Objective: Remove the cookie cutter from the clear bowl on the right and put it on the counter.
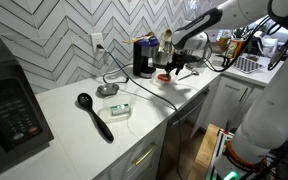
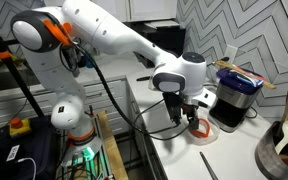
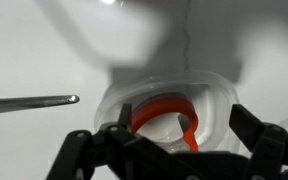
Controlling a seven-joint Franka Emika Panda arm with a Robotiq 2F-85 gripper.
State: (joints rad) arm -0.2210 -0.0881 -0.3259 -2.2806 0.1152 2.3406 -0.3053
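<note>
The red cookie cutter (image 3: 154, 108) lies inside the small clear bowl (image 3: 219, 100) on the white counter (image 3: 44, 50). My gripper (image 3: 184, 122) is open, its two fingers low over the bowl on either side of the cutter. I cannot tell whether they touch it. In both exterior views the gripper (image 1: 174, 63) (image 2: 191, 112) points down over the bowl (image 1: 163, 78) (image 2: 200, 131). A bit of the red cutter (image 2: 196, 126) shows under the fingers. The counter (image 1: 74, 125) runs long over the drawers.
A black ladle (image 1: 95, 116), a clear container showing white and green (image 1: 120, 110) and a grey metal dish (image 1: 107, 90) lie further along the counter. A black coffee maker (image 1: 144, 55) (image 2: 234, 95) stands close behind the bowl. A metal spoon (image 3: 29, 101) lies right of the bowl.
</note>
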